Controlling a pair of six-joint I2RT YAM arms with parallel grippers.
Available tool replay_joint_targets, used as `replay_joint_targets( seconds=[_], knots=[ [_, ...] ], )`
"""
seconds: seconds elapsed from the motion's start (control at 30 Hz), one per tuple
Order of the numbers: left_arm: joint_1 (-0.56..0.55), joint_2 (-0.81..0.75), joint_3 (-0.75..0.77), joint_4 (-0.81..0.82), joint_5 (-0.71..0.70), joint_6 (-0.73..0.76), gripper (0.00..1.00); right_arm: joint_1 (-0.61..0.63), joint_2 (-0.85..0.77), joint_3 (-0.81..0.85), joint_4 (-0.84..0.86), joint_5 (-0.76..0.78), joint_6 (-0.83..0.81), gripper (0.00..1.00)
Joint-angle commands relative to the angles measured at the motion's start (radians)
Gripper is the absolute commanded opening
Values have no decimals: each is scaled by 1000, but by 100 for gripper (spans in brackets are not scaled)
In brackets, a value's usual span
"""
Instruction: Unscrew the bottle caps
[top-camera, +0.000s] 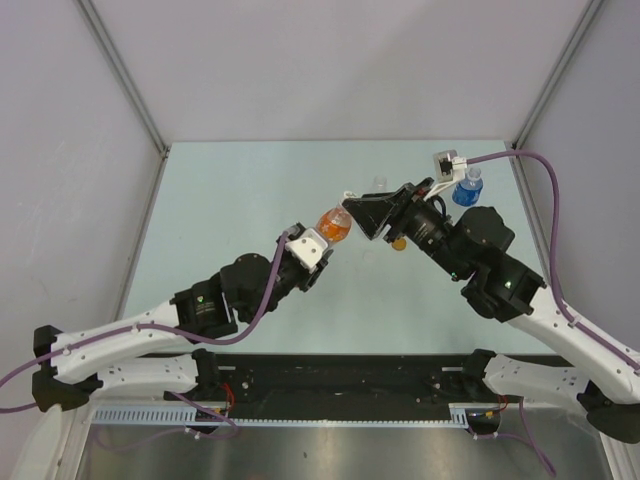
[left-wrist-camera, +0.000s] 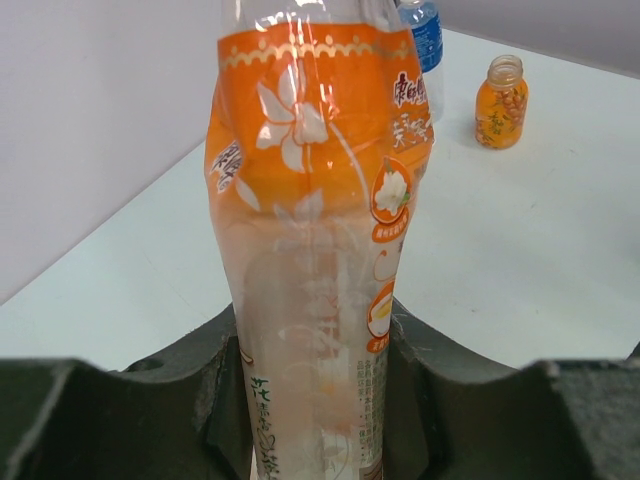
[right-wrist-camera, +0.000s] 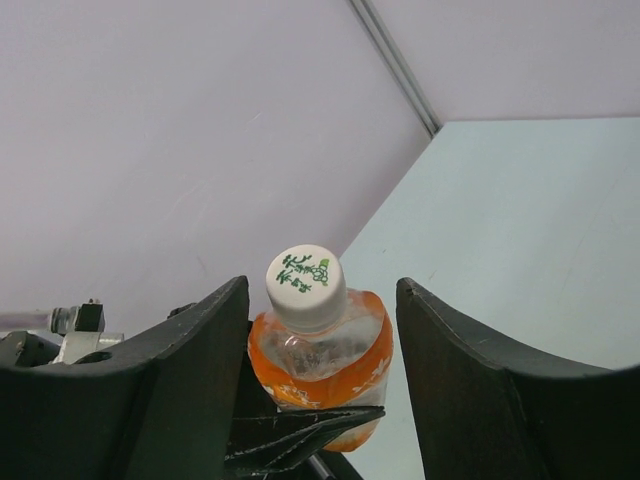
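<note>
Dark moulded fingers of the right gripper (right-wrist-camera: 320, 310) stand on either side of the white cap (right-wrist-camera: 304, 284), moderately apart, with a narrow gap left on each side, so nothing is gripped by them yet. The cap is seated on the neck of the orange-labelled bottle (right-wrist-camera: 322, 368), which is presented cap-first toward the right arm and, as far as can be judged, is lifted off the surface (top-camera: 230, 190). Its lower body is clamped by the left gripper (left-wrist-camera: 312, 335), whose fingers are pressed against the soft plastic on both sides.

The step in hand is judged to be the closing on the cap ahead of the twist. It would be done best if the cap were centred between the fingers first (in the right wrist view it appears a little nearer the left-hand finger), so that both pads meet the rim together and the neck is not shoved sideways. The grip should be taken on the cap's skirt alone, not on the shoulder beneath it, and the turn should be made about the bottle's own axis. The bottle wall looks thin and creased, so slipping or wringing inside the left gripper is a risk — that hold should be tight while torque is applied.

Farther out, a small orange bottle (left-wrist-camera: 500, 100) and a blue-labelled bottle (left-wrist-camera: 422, 35) stand on the surface, well apart from the work; the small one's neck looks bare.
</note>
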Motion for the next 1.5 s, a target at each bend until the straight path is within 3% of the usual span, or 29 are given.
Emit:
replay_joint_targets(
  seconds=[0.0, 0.4, 0.8, 0.97, 1.13, 1.3, 1.4, 1.47],
  knots=[
    [-14, 1, 4, 28, -20, 23, 0, 4, 11, 47, 27, 24, -22, 63],
    [-21, 5, 1, 23, -19, 26, 0, 4, 22, 48, 38, 24, -33, 56],
    [-24, 19, -4, 28, -14, 23, 0, 5, 11, 48, 68, 38, -39, 62],
    [-24, 18, -6, 34, -16, 24, 0, 5, 13, 48, 61, 33, -42, 54],
    [-26, 16, -7, 34, -17, 24, 0, 5, 11, 48, 57, 33, -42, 38],
    [-24, 13, -9, 36, -24, 23, 0, 4, 17, 48, 51, 24, -38, 36],
    [-24, 15, -7, 39, -27, 21, 0, 5, 21, 48, 51, 13, -35, 27],
    [-26, 13, -6, 39, -27, 21, 0, 5, 21, 48, 51, 3, -38, 12]
  ],
)
